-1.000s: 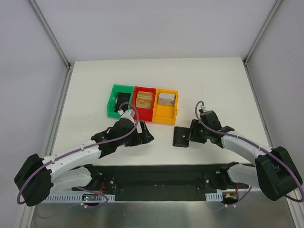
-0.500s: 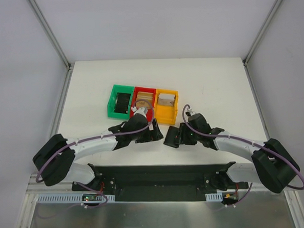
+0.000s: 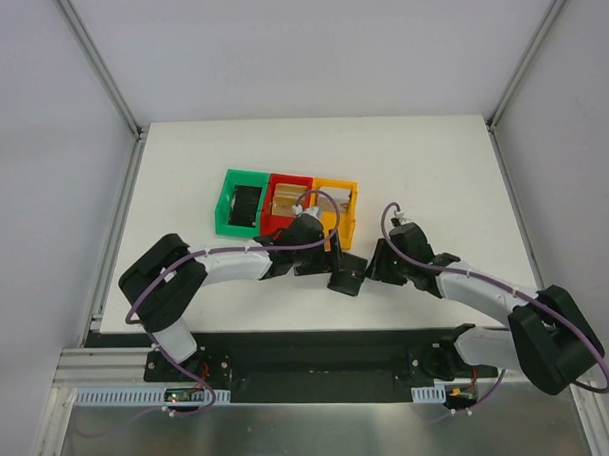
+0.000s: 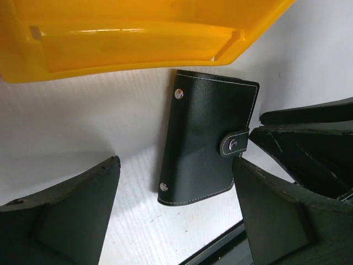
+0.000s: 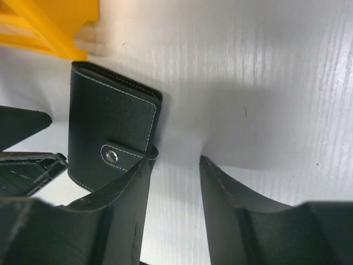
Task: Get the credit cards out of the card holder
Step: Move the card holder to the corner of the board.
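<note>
Just in front of the orange bin (image 4: 138, 38), on the white table (image 4: 83, 127), we see the card holder (image 4: 207, 138) lying flat and folded shut, its strap (image 5: 118, 155) snapped down. Our left gripper (image 4: 175, 165) hovers over it with jaws spread wide, one finger on each side and neither touching the leather. Our right gripper (image 5: 176, 163) is released too, with only bare table in its gap. Its nearer finger overlaps the strap end, though we cannot tell if it touches. No credit cards show at the card holder. Tan shapes (image 3: 287, 201) lie in the red bin (image 3: 289, 179) and the orange one, too small for us to say what they are. We judge the step in hand to be securing the card holder so it can be opened. Next, one gripper should pin the body while the other works under the strap to pop the snap, gently, since the flat leather may slide.
</note>
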Available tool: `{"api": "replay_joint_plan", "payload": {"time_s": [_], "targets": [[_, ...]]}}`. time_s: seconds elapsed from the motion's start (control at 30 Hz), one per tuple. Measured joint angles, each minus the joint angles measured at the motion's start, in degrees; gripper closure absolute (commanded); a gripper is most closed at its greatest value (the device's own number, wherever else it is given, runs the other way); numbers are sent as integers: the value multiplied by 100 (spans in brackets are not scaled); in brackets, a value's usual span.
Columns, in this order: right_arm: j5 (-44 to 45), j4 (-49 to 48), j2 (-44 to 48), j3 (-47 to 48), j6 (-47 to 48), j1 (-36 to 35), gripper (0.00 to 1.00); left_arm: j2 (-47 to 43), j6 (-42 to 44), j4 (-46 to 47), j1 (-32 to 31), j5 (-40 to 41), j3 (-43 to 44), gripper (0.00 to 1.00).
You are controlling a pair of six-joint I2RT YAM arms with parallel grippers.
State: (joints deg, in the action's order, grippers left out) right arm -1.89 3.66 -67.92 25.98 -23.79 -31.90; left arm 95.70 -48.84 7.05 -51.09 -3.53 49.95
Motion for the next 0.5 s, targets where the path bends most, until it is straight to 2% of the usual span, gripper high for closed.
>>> {"api": "replay_joint_plan", "payload": {"time_s": [0.33,0.5], "targets": [[-404,-669,-710,238,7,48,61,321,118,63,-72,-101,122,56],[-592,-968,-870,243,4,-7,61,337,175,120,-72,-118,31,60]]}}
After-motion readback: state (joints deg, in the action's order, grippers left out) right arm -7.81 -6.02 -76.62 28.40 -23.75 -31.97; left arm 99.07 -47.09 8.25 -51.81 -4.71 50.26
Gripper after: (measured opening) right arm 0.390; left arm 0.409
